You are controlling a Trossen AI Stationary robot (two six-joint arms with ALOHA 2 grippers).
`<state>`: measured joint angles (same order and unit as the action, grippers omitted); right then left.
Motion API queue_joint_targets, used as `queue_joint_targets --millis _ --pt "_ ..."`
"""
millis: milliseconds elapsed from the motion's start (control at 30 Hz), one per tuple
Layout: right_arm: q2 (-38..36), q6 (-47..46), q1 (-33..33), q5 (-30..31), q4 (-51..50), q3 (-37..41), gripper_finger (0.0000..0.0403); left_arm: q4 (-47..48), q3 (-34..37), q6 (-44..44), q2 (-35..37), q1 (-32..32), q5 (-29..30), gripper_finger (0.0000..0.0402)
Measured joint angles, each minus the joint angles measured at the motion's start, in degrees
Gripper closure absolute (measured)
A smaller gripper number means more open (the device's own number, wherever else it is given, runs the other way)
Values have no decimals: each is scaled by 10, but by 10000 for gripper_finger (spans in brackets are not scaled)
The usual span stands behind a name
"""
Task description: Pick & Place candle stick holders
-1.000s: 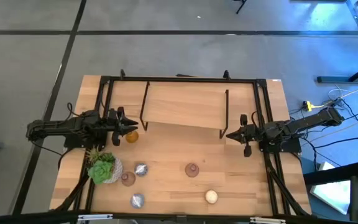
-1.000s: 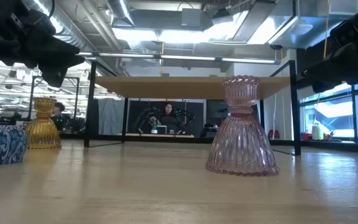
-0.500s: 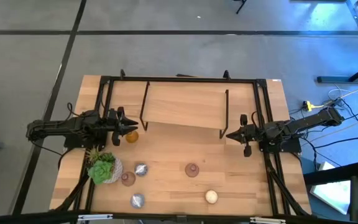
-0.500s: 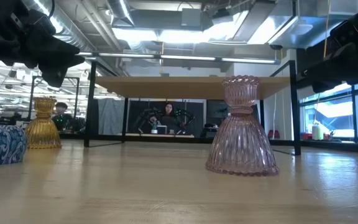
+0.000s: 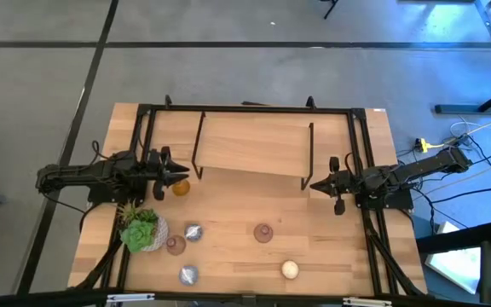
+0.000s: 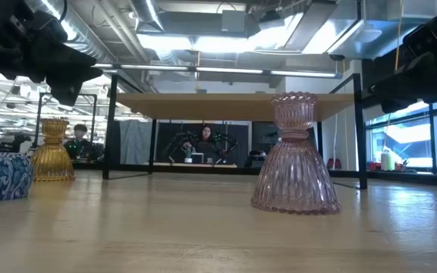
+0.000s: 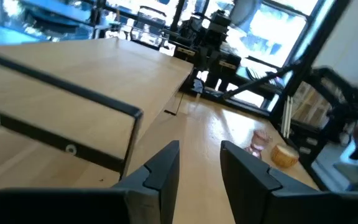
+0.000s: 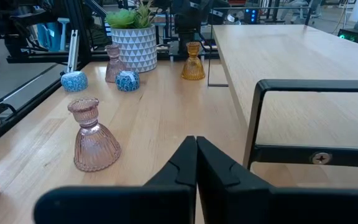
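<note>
Six candle stick holders stand on their bases on the wooden table. The amber one (image 5: 180, 188) is just in front of my left gripper (image 5: 182, 177), which hovers open and level with nothing between its fingers (image 7: 199, 152). One pink holder (image 5: 263, 232) stands mid-table, another (image 5: 175, 246) by the succulent. Two silvery-blue round ones (image 5: 193, 231) (image 5: 187, 275) and a cream-white one (image 5: 289, 269) sit nearer the front edge. My right gripper (image 5: 312, 183) hovers shut at the right side, fingers together (image 8: 196, 146), pointing left across the table.
A raised wooden shelf on black metal legs (image 5: 254, 143) spans the far half of the table between the two arms. A green succulent in a pale patterned pot (image 5: 143, 232) stands at the left front. A black frame (image 5: 143, 111) runs along the table's edges.
</note>
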<state>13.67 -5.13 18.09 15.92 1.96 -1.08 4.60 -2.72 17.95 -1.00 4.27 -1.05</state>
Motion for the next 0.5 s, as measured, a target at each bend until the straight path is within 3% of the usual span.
queue_joint_targets --millis 333,500 --pt "0 5 0 1 0 0 400 -10 -1 -36 0 0 0 290" --pt "0 96 0 21 63 0 400 -79 -2 -36 0 0 31 290"
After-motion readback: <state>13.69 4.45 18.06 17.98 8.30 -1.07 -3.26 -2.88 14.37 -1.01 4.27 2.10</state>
